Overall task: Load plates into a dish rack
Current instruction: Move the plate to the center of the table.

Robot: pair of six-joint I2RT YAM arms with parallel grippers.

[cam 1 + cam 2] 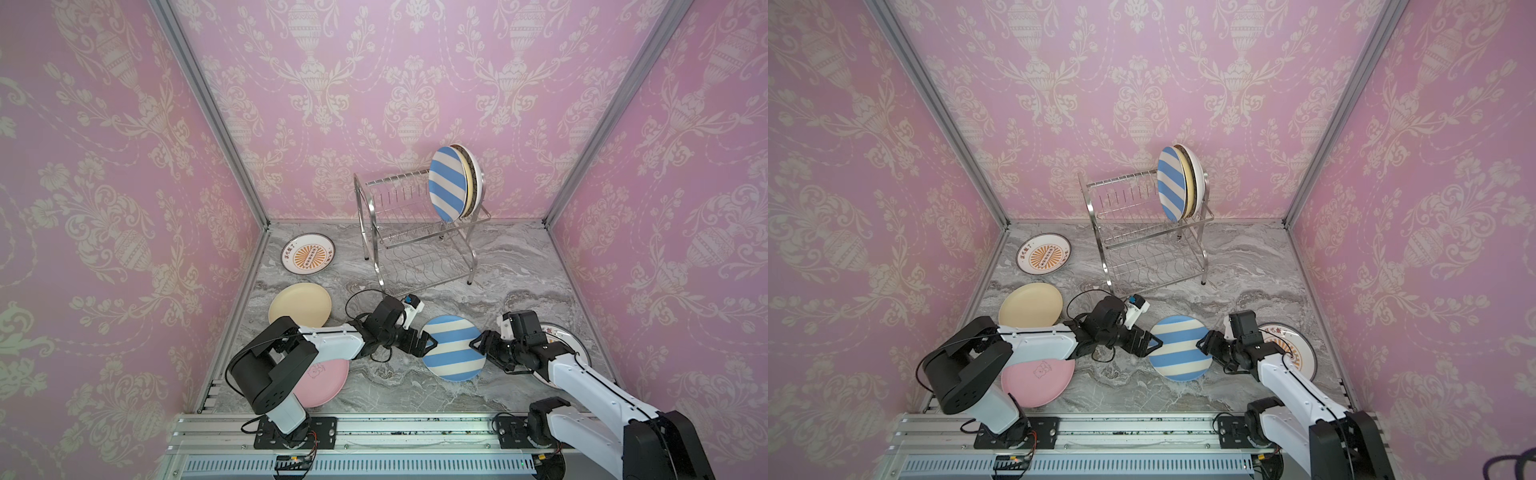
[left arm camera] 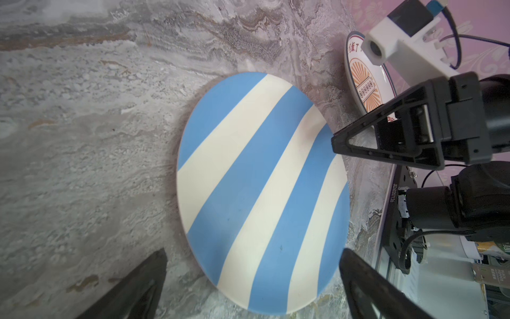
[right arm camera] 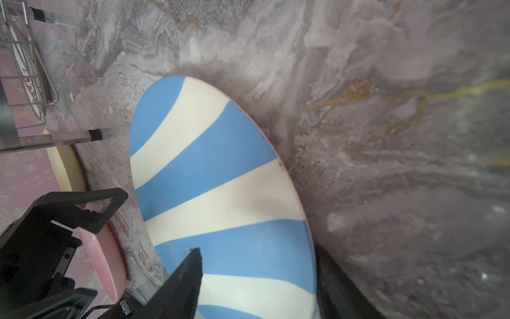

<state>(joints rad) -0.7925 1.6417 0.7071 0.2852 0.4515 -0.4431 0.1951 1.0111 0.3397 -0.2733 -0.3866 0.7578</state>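
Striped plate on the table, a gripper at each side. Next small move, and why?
Probably close the right gripper on the striped plate's rim. In the right wrist view its jaws are open and straddle that rim, one over the plate, one outside its edge. The plate lies on the table, and the left gripper is open at the opposite edge, gripping nothing.

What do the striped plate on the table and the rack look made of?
Striped plate: probably melamine or matte-glazed ceramic; its blue and cream bands look flat and dull with no sharp glints, and the rim is thin. I cannot tell which. Rack: polished metal wire and tube, likely chrome or stainless; it shines bright and mirrors the pink walls.
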